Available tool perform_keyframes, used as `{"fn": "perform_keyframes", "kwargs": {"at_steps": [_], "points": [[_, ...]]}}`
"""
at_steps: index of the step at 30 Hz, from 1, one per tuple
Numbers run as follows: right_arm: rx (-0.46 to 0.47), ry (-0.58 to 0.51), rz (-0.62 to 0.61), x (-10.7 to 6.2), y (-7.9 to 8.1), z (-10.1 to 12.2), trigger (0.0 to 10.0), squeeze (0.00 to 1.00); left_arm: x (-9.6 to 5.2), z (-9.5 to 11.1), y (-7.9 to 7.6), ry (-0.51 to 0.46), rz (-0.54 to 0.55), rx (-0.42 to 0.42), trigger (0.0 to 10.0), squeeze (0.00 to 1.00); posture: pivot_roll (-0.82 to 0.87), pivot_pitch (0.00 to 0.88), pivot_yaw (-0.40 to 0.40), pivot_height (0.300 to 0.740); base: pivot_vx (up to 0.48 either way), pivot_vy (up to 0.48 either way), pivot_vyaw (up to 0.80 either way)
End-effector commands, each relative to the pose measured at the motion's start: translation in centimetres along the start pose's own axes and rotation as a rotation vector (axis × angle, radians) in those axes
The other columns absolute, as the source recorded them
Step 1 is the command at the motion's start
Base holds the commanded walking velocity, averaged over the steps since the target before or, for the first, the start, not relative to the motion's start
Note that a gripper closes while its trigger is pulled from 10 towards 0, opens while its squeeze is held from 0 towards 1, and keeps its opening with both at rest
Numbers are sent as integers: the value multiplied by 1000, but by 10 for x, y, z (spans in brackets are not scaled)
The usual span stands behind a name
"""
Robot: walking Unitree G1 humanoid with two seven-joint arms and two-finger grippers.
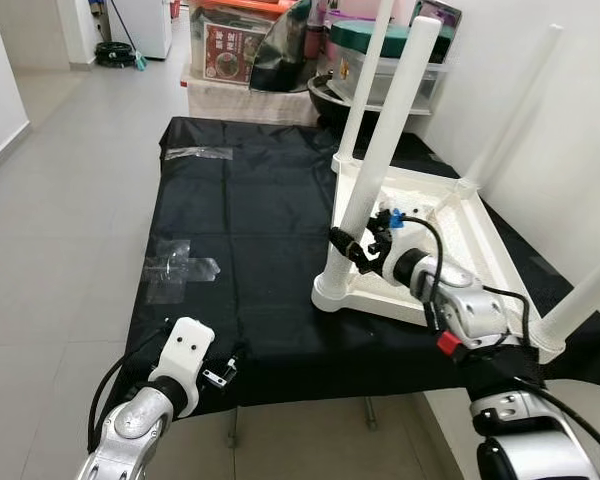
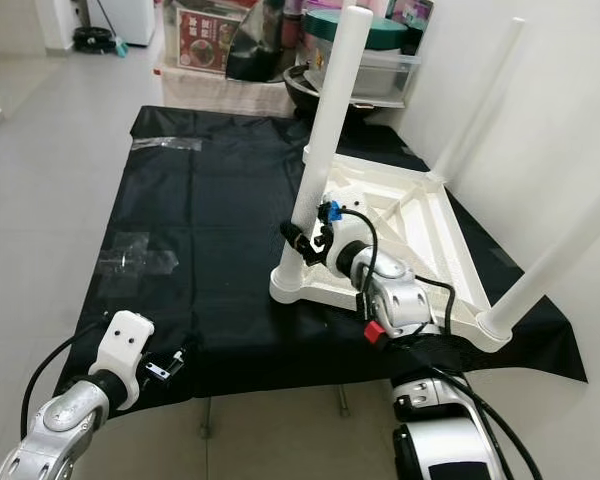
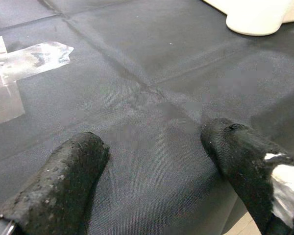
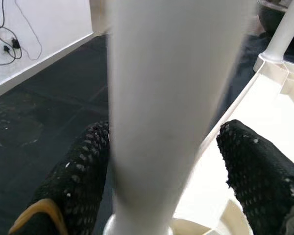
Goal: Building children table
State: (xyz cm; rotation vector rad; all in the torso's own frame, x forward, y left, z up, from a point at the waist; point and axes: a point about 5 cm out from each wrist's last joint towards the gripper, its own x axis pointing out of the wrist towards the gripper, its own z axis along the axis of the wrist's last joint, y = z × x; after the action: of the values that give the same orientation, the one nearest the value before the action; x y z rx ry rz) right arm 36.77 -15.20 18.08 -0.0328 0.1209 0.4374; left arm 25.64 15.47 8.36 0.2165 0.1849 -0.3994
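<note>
On the black cloth (image 1: 250,230), you see the near table leg (image 1: 385,150) standing between the right gripper's (image 1: 352,250) spread fingers, while the left gripper (image 3: 154,181) rests open.

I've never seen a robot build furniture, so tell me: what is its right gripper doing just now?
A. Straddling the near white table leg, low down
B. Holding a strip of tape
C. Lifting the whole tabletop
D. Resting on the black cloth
A: the right gripper has one black finger on each side of the near table leg, close to its base on the upturned tabletop, not visibly clamped.
</note>
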Motion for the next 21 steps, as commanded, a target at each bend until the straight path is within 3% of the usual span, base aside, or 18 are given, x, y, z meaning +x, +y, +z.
{"fn": "perform_keyframes", "kwargs": {"at_steps": [1, 5, 6, 7, 8, 10, 11, 16, 21], "points": [[12, 21, -7, -2, 3, -7, 10000, 0, -1, -13, -5, 64, -13, -18, 10000, 0, 59, 0, -164, 740, 0, 0, 0], [49, 20, -11, 1, 14, -15, 10000, 0, 3, -11, -6, 57, -20, -16, 10000, 0, 54, 0, -160, 740, 0, 0, 0], [56, 13, -19, 2, 13, -15, 9098, 0, 3, -11, -6, 57, -20, -16, 10000, 0, 54, 0, -160, 740, 0, 0, 0], [61, 7, -25, 2, 13, -14, 9098, 0, 3, -11, -6, 56, -19, -16, 10000, 0, 54, 0, -160, 740, 0, 0, 0], [62, 3, -34, 2, 12, -14, 3922, 0, 3, -11, -6, 57, -19, -15, 10000, 0, 54, 0, -160, 740, 0, 0, 0], [63, -3, -63, 2, 9, -12, 3922, 0, 2, -11, -5, 57, -19, -14, 10000, 0, 54, 0, -160, 740, 0, 0, 0], [77, -34, -94, 2, 5, -8, 0, 0, 2, -12, -6, 58, -19, -15, 10000, 0, 56, 0, -162, 740, 0, 0, 0], [123, -128, -162, 1, -2, 8, 0, 0, 2, -13, -7, 59, -21, -16, 10000, 0, 55, 0, -161, 740, 0, 0, 0], [137, -139, -212, 2, -2, 10, 0, 0, 3, -12, -7, 57, -21, -16, 10000, 0, 57, 0, -164, 740, 0, 0, 0]]}}
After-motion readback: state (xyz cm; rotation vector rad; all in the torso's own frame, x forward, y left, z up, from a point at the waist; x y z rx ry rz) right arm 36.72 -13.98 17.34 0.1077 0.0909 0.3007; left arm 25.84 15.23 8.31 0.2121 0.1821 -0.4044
